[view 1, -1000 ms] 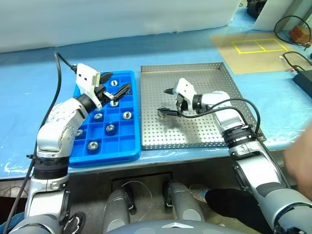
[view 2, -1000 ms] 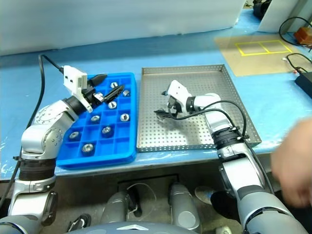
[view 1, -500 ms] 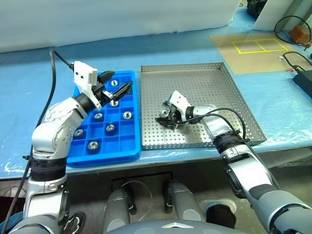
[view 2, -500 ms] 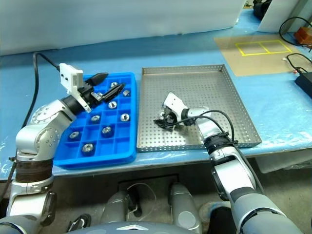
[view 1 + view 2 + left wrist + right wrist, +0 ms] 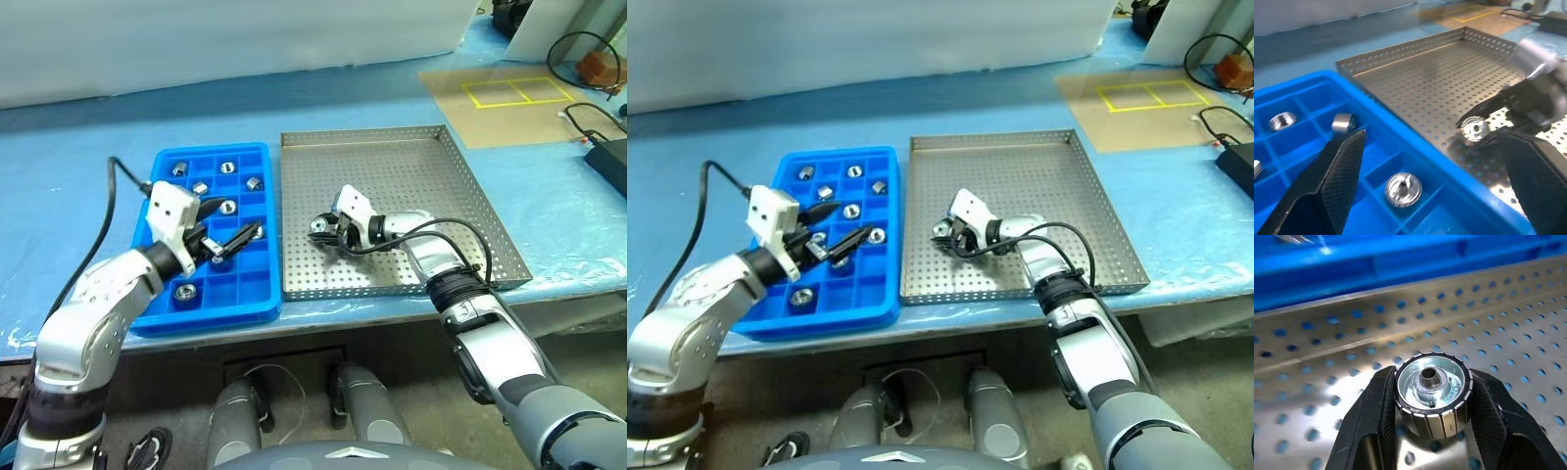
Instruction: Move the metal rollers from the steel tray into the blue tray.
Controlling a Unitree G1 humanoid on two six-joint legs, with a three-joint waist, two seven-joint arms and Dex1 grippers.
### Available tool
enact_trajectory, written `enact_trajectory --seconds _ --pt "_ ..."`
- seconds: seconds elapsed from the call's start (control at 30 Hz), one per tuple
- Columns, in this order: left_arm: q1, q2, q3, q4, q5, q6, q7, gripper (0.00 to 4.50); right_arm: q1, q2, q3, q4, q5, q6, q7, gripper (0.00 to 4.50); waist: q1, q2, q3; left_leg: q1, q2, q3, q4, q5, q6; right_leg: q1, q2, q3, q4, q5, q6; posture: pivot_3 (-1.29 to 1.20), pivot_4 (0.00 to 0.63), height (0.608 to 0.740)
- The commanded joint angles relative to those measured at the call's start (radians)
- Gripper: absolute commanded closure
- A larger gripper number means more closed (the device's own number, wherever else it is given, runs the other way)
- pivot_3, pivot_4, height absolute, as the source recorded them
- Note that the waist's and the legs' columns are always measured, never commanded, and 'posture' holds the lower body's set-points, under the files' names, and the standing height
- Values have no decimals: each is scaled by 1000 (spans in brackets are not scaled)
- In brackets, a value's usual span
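While its right gripper (image 5: pixel 1432 431) clamps the last roller (image 5: pixel 1433 387) on the steel tray (image 5: pixel 431 186), hollow end facing the wrist, the blue tray (image 5: pixel 257 304) lies leftward; the left gripper (image 5: pixel 227 227) hovers there, spread wide.

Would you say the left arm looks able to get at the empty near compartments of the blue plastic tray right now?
Probably yes: the open left gripper hangs just over the blue plastic compartment tray, with nothing between them.

Left gripper (image 5: pixel 232 243) jaws wide; right gripper (image 5: pixel 1432 396) clamped.
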Motion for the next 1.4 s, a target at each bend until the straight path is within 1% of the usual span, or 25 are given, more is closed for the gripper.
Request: enact_trajectory --seconds 0.03,0.13,0.2,0.27,0.33,0.4,0.43,0.5,0.57,0.73,0.83,0.93,1.1,1.23,1.4 --pt "83 9 118 -134 -87 18 11 0 -46 26 -37 -76 49 51 -17 2770 2 0 0 0 0 0 0 0 0 0 0 0 0 0 0 -432 150 740" --pt "150 42 233 -170 -147 22 -3 0 -89 50 -47 -108 97 97 28 2770 5 0 0 0 1 0 0 0 0 0 1 0 0 0 0 -410 150 740" --pt "195 75 319 -180 -186 19 -33 0 -114 67 -39 -140 136 138 84 2770 7 0 0 1 1 0 0 0 -1 0 2 0 0 0 0 -390 150 740" --pt "241 117 389 -185 -214 19 -70 0 -114 77 -6 -186 171 186 164 2770 11 0 0 2 2 0 0 0 -1 1 3 1 0 -3 4 -372 150 740" --pt "290 154 436 -190 -225 14 -110 0 -84 66 59 -253 177 216 255 2770 18 0 0 5 2 0 -1 0 -1 4 3 1 -1 -4 7 -347 150 740" --pt "326 176 460 -195 -236 11 -136 0 -39 29 127 -334 181 235 344 2770 36 -1 0 8 2 0 -3 0 -1 6 3 2 -2 -5 8 -324 150 740" --pt "337 183 463 -198 -236 8 -141 0 -29 16 140 -355 194 270 373 2770 45 -1 0 10 1 0 -5 0 -2 8 3 2 -4 -5 8 -318 150 740" --pt "348 183 457 -205 -235 3 -137 0 -25 -1 154 -360 206 305 410 2770 64 0 0 13 1 0 -6 0 -2 10 3 3 -5 -5 8 -299 150 740" --pt "341 174 434 -218 -235 5 -113 0 -13 -19 183 -354 190 287 443 2770 78 -1 0 13 0 0 -6 0 -2 10 3 5 -5 -5 8 -296 150 740" --pt "348 151 396 -248 -257 16 -82 0 26 -25 187 -397 175 328 377 2770 86 -1 0 21 -2 1 -7 0 -2 15 4 9 -5 -6 9 -316 150 740" --pt "343 158 380 -246 -266 20 -77 0 58 -45 191 -471 182 379 351 2770 86 -1 0 22 -2 1 -8 0 -3 14 4 9 -5 -6 9 -332 150 740" --pt "322 155 363 -240 -285 25 -57 0 65 -33 183 -502 193 431 307 2770 84 -2 0 23 -2 0 -9 1 -4 14 5 10 -5 -6 9 -340 150 740" --pt "336 147 326 -253 -289 25 -36 0 33 11 172 -516 223 549 246 2770 81 -2 0 23 -2 0 -9 1 -4 12 9 14 -5 -6 9 -335 150 740" --pt "345 149 338 -248 -299 20 -28 0 0 43 178 -521 248 659 215 2770 83 -2 0 23 -1 0 -9 0 -6 11 13 18 -5 -6 9 -321 150 740" --pt "353 144 335 -258 -304 17 -12 0 -25 71 194 -505 256 712 184 2770 85 -2 0 23 0 0 -10 -1 -8 10 14 18 -5 -6 9 -303 150 740"
